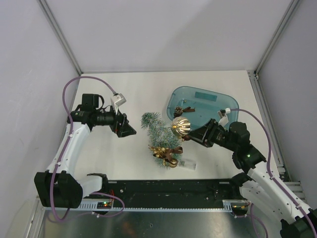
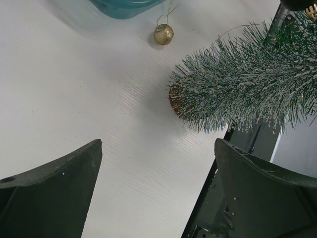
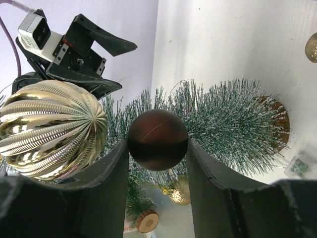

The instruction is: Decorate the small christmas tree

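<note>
On the bench, between left claw and right claw, one small christmas tree stands upright. Light, bristly and springy, I judge; best held by the wood base. Left claw spread, empty. Right claw pinches one brown ball, with one ribbed gold ball beside it. Farther off, one small gold ball and one teal tub.
</note>
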{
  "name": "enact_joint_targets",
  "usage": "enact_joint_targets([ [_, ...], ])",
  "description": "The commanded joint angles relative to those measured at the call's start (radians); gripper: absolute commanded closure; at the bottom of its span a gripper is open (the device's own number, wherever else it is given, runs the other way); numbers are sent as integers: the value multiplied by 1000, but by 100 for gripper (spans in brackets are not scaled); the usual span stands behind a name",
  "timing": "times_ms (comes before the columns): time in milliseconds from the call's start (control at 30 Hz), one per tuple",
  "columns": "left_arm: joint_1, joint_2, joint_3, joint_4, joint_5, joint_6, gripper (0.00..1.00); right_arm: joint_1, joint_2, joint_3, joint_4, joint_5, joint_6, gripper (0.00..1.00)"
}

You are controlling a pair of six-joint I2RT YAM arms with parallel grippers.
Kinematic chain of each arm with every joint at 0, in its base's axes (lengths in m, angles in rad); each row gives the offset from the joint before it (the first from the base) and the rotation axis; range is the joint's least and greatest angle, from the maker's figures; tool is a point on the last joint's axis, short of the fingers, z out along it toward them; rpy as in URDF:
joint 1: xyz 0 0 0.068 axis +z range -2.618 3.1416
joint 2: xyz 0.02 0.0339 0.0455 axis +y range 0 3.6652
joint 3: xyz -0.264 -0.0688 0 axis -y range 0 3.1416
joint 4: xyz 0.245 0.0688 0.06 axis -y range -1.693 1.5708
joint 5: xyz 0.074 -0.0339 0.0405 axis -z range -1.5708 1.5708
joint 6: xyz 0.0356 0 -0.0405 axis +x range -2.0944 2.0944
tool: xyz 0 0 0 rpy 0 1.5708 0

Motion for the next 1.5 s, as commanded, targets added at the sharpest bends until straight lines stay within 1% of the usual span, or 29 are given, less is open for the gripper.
enact_joint_targets([
  [0,4,-1,25,11,32,15,1,-9,-10,-2,2,-38,-20,73],
  [300,5,-3,23,11,34,13,1,-13,-5,-2,-27,-57,-44,74],
  [767,4,-6,22,11,38,13,1,-12,-62,-2,-91,-35,-57,75],
  [1267,4,-11,25,10,38,11,1,42,-10,21,-58,-3,-74,77],
  [1467,4,-15,26,11,41,10,1,84,-7,60,-103,56,-100,79],
])
